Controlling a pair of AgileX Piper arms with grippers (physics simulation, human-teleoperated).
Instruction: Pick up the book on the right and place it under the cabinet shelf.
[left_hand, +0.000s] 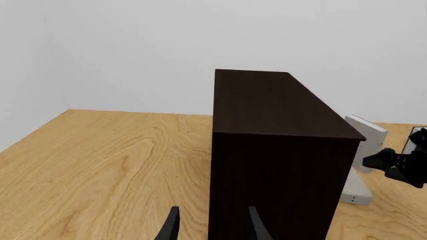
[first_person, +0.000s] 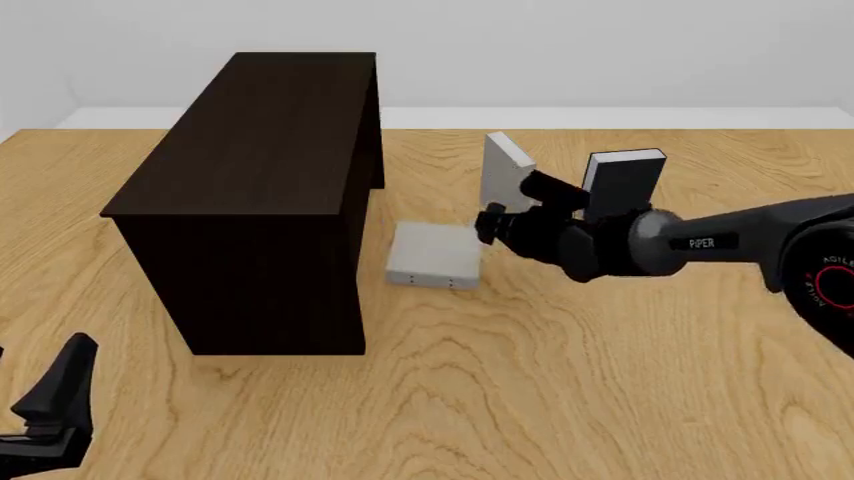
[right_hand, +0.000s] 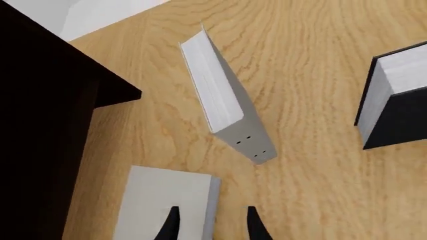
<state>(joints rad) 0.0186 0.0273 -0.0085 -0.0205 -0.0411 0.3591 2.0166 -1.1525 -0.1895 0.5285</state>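
Grey book (first_person: 435, 255) lies flat on table (first_person: 561, 400), just beside cabinet shelf (first_person: 260, 180), not under it. Right tool (first_person: 491, 225) hovers above, fingers parted, holding nothing. Left tool (left_hand: 212, 225) released, idle. Second grey book (first_person: 507, 170) stands tilted nearby. Left: regrasp, slide under.

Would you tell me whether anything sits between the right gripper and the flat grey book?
Nothing visible does: the open right gripper hangs directly over the flat grey book, at its edge; the tilted grey book and black-covered book stand clear.
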